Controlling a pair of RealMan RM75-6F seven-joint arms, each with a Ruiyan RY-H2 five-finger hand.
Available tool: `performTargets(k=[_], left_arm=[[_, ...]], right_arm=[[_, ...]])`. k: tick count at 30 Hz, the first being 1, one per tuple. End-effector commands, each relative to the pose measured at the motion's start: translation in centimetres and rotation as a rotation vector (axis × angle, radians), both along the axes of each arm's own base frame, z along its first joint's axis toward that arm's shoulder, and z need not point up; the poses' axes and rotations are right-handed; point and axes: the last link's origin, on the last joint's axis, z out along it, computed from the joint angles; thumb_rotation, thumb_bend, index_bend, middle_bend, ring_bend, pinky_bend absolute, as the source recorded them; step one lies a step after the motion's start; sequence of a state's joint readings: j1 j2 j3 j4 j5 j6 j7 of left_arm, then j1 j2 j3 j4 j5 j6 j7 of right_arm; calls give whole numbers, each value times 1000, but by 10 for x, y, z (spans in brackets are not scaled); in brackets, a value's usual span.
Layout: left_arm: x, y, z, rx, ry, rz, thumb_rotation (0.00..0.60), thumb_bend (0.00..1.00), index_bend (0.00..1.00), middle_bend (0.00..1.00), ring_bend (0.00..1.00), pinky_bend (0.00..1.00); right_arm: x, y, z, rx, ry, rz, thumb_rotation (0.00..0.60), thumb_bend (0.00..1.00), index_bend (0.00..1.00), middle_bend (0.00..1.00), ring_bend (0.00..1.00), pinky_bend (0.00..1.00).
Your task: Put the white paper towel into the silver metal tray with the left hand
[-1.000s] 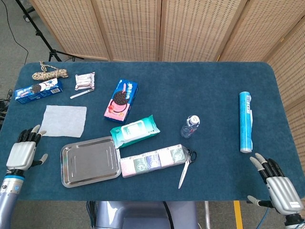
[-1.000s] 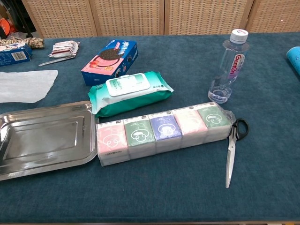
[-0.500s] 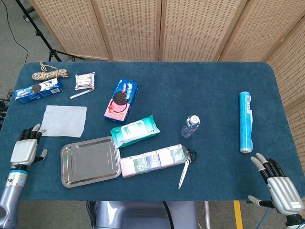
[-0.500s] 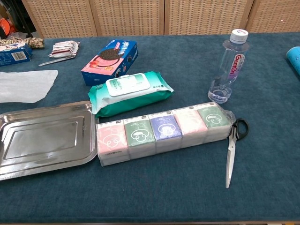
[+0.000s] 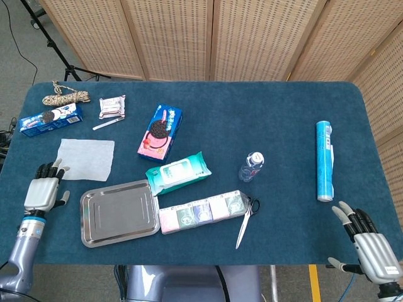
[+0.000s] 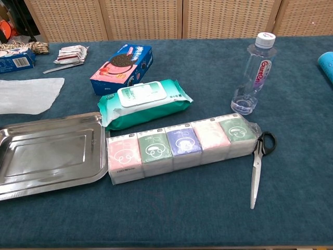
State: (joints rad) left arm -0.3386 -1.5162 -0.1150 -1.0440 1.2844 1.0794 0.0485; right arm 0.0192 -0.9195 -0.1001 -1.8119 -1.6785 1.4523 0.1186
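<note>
Now left hand (image 5: 43, 190) near paper towel (image 5: 85, 159) edge.

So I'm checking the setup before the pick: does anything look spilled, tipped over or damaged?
Nothing stands out. The white paper towel lies flat beside the empty silver metal tray, the clear plastic water bottle stands upright and capped, and the left hand holds nothing.

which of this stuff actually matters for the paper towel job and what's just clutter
Belongs to the job:
white paper towel
silver metal tray
left hand

Just lying about:
cookie box
wet wipes pack
tissue packs
scissors
water bottle
blue roll
rope
right hand
</note>
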Motion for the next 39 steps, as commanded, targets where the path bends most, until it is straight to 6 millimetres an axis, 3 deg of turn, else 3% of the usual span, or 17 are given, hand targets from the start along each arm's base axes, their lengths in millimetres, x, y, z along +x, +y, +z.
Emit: performTargets(k=[1,39], left_arm=[[5,8,-4,-4,17,-25,549,412,213,0,0,0],[6,25,-25,-7,64,-34,550,457,306,0,0,0]], right_arm=[[-1,0,1,-4,-3,-1,600,0,0,0,0,0],[-1,0,4,-15,-11,1,600,0,0,0,0,0]])
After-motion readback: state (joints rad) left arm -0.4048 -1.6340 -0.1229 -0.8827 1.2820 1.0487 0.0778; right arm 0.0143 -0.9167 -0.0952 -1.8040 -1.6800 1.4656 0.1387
